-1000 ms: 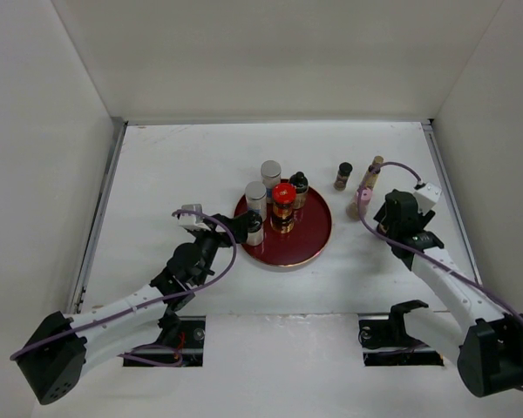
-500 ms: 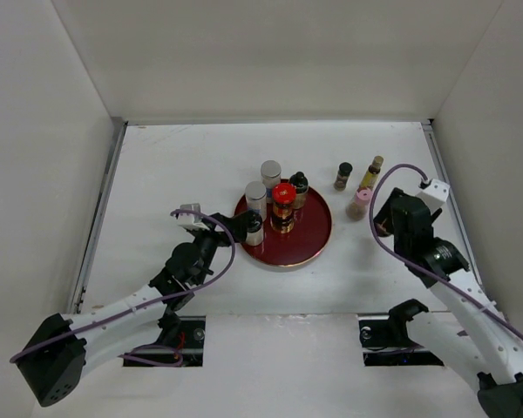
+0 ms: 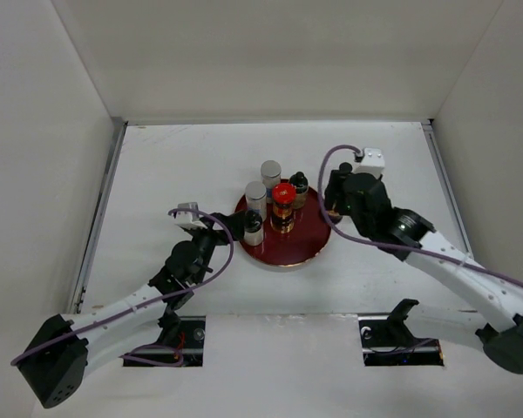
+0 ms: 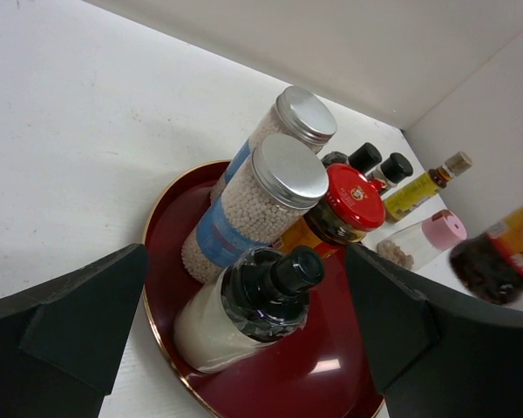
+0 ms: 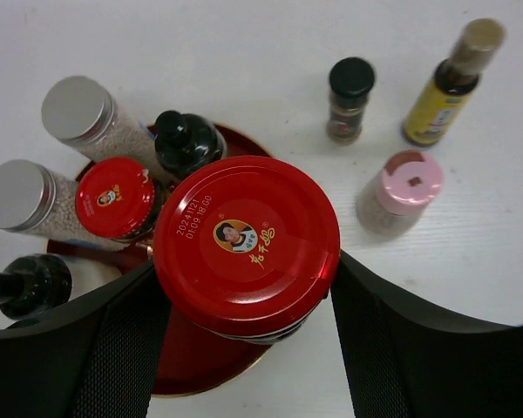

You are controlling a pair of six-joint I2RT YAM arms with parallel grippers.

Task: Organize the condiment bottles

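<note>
Right jaws pinched red-lidded jar [image 5: 247,244] near tray [image 5: 209,367], likely for placing; left jaws spread astride black-capped bottle [image 4: 261,296]

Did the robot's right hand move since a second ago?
Yes. The right gripper swung left and now sits at the right edge of the red tray.

1. The tray [image 4: 270,383] is glossy dark red, smooth like lacquer, and catches the light.
2. The near shaker [image 4: 261,200] has a dull brushed-metal lid, a clear wall and a paper label.
3. The red-lidded jar [image 5: 247,244] has a smooth, shiny lid with print on it.
4. The black-capped bottle [image 4: 270,283] has a glossy plastic cap.
5. The pink-capped jar [image 5: 407,181] has a matt plastic cap.
6. The bench [image 5: 200,52] is matt white.
7. My left hand [image 4: 244,261] has matt black fingers [image 4: 78,322].
</note>
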